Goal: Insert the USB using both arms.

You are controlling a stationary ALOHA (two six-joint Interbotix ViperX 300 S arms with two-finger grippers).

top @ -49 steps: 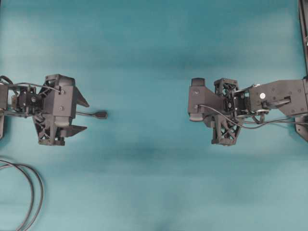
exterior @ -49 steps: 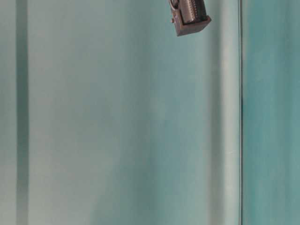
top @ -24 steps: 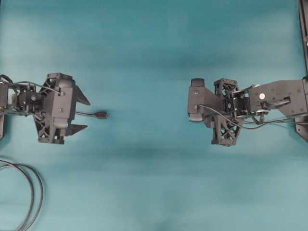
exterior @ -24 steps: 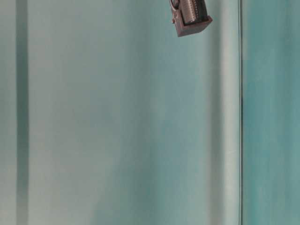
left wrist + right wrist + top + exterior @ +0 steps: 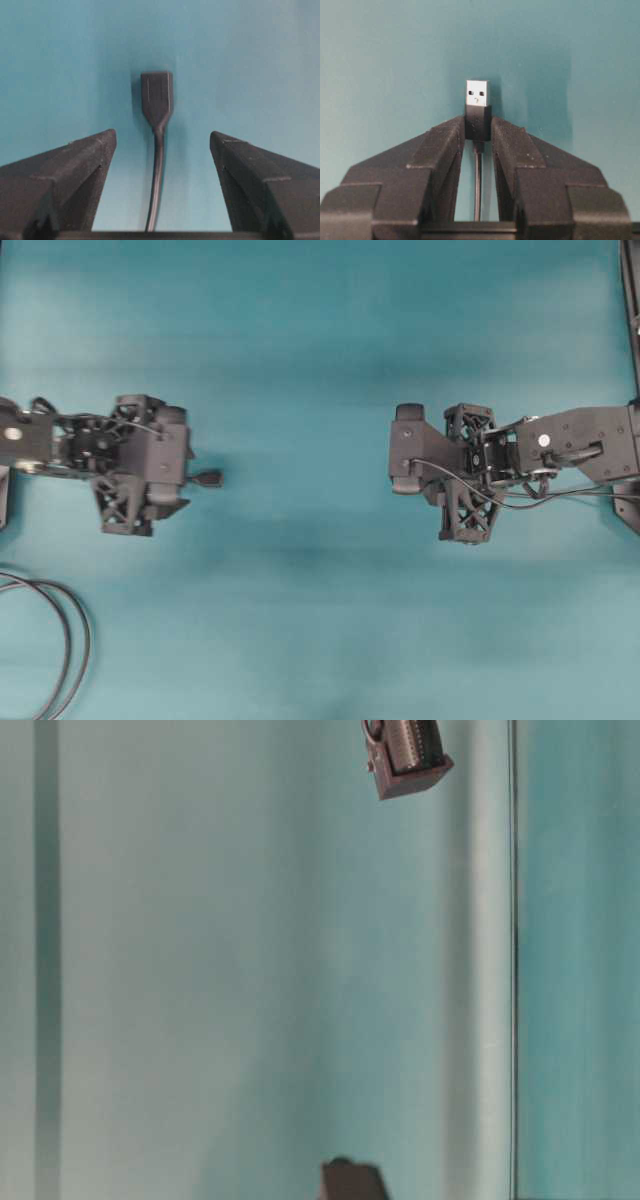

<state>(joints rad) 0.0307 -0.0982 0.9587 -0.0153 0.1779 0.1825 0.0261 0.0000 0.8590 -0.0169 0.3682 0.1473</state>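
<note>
Meanwhile, the right black truss-fingered pincer (image 5: 478, 131) is clamped on the short dark body of the silver-tipped USB plug (image 5: 477, 102), its metal tip jutting past the fingertips above the teal worktop (image 5: 300, 620). Well apart from it, the left pincer (image 5: 162, 145) stands wide, straddling the all-black rounded socket (image 5: 157, 97) and its thin cable without touching either.

USB (image 5: 478, 102): silver tip, dark body, pinched between right gripper (image 5: 478, 131) fingers, tip protruding forward, thin cable trailing back.
</note>
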